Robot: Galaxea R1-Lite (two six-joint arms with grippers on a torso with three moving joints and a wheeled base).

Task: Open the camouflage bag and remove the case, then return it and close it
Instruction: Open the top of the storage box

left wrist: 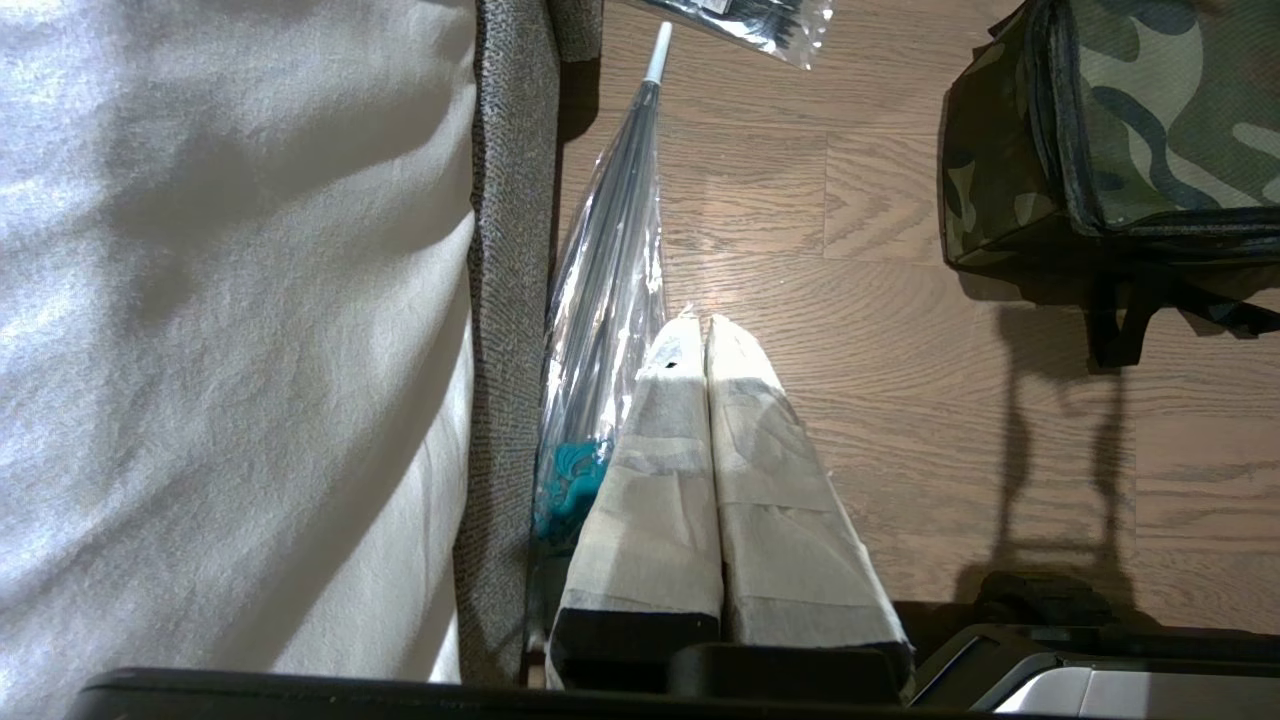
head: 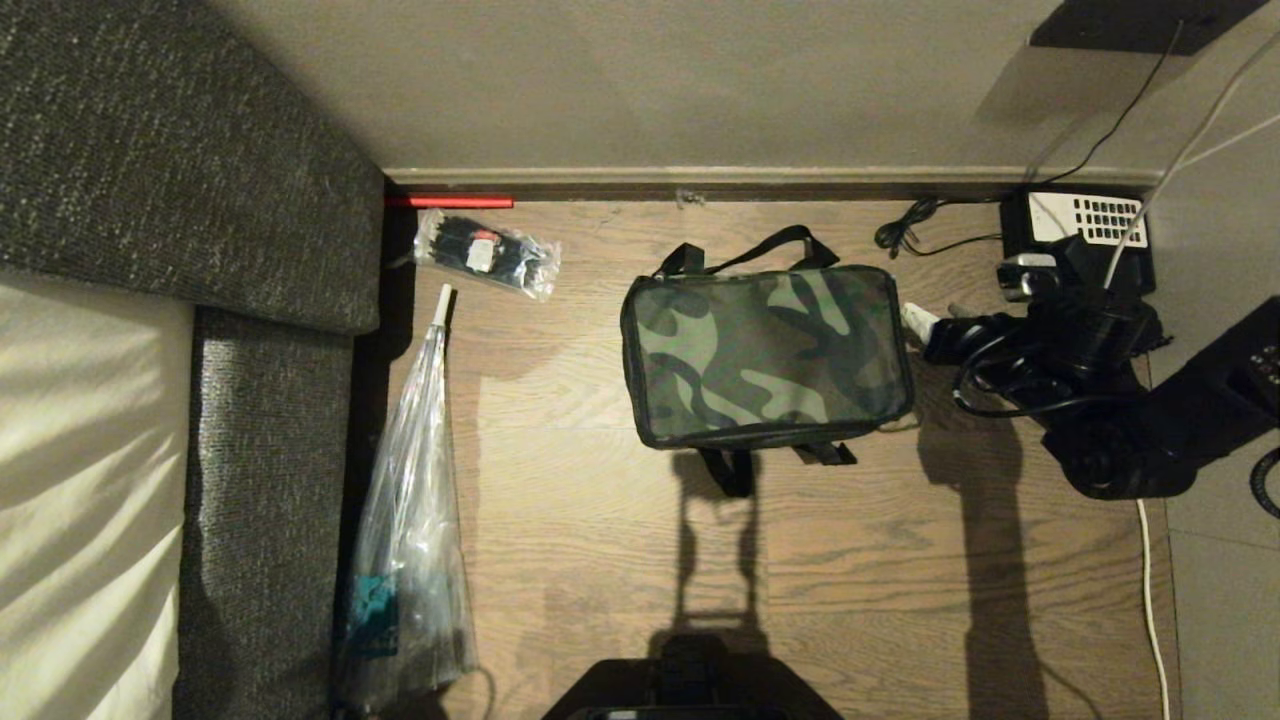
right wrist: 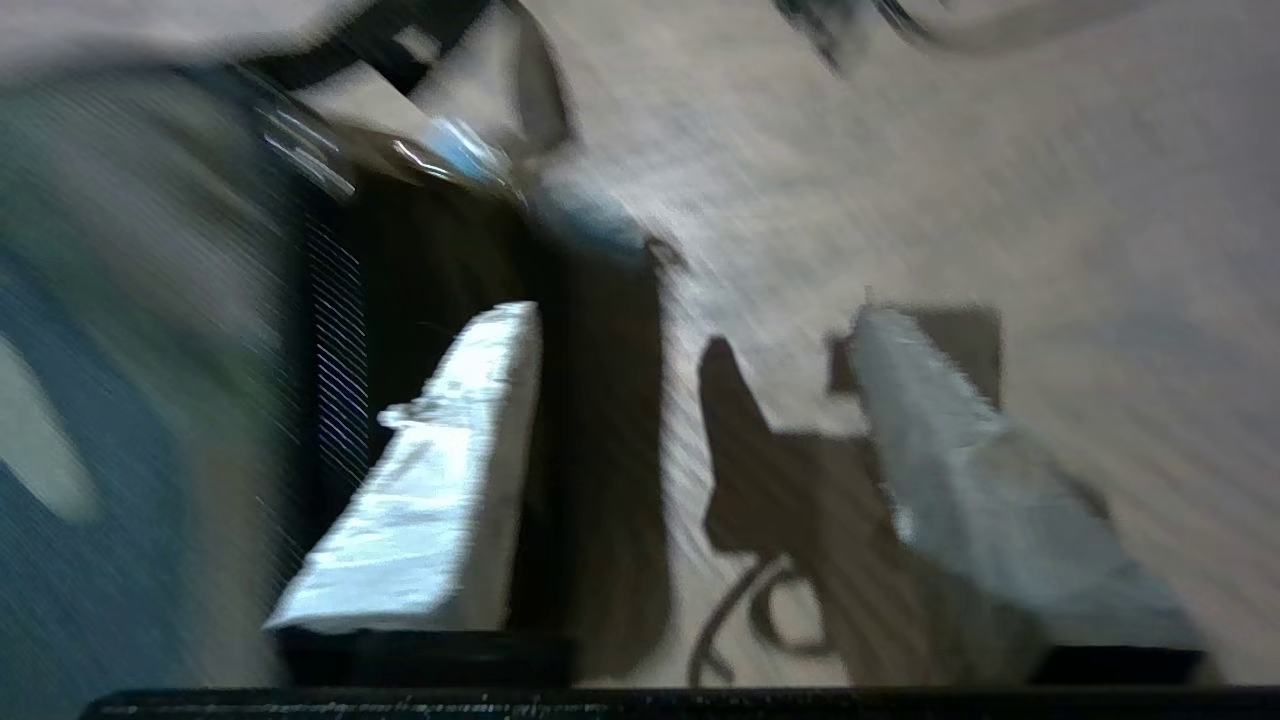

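The closed camouflage bag [head: 765,355] is flanked by the spread, empty right gripper [right wrist: 690,340]; the left gripper [left wrist: 705,335] is pressed together.

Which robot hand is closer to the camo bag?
The right one. The right gripper sits just beside the bag's right end, fingers apart. The left gripper is farther away, over the floor near the umbrella by the sofa, fingers together.

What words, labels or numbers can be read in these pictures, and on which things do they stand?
None can be read.
small plastic bag: red and white label, too small to read.
black desk telephone: white keypad, keys too small to read.
camouflage bag: no text visible.
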